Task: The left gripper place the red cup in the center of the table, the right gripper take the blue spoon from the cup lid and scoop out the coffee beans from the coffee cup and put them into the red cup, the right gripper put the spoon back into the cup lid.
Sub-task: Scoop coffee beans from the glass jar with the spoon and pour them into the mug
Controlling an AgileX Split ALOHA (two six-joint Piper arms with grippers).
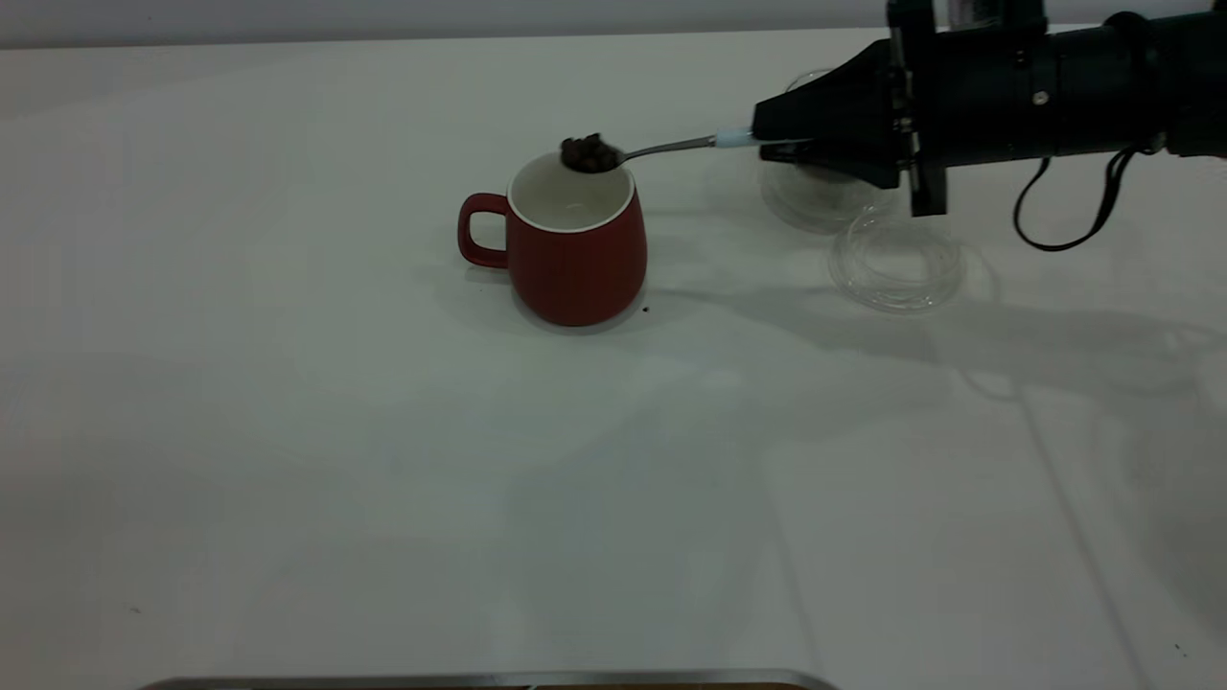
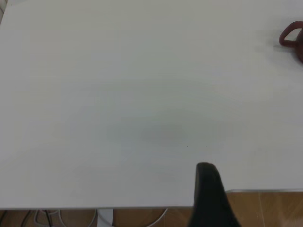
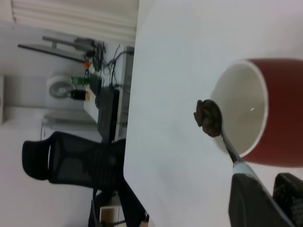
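The red cup (image 1: pixel 575 240) stands upright near the middle of the table (image 1: pixel 288 431), its handle toward the left. My right gripper (image 1: pixel 762 136) is shut on the blue spoon (image 1: pixel 733 138) by its pale handle and holds it level. The spoon's bowl carries a heap of coffee beans (image 1: pixel 589 153) just above the cup's far rim. The right wrist view shows the beans (image 3: pixel 207 117) beside the red cup's (image 3: pixel 279 113) white mouth. The clear coffee cup (image 1: pixel 815 196) stands partly hidden behind the gripper. The cup lid (image 1: pixel 896 261) lies in front of it. My left gripper (image 2: pixel 207 187) hangs over the table's edge, far from the cup (image 2: pixel 289 37).
One stray bean (image 1: pixel 645 309) lies on the table by the red cup's base. A metal edge (image 1: pixel 479 680) runs along the near side. Beyond the table, the right wrist view shows a black office chair (image 3: pixel 61 161) and equipment. Bare tabletop spreads left and in front.
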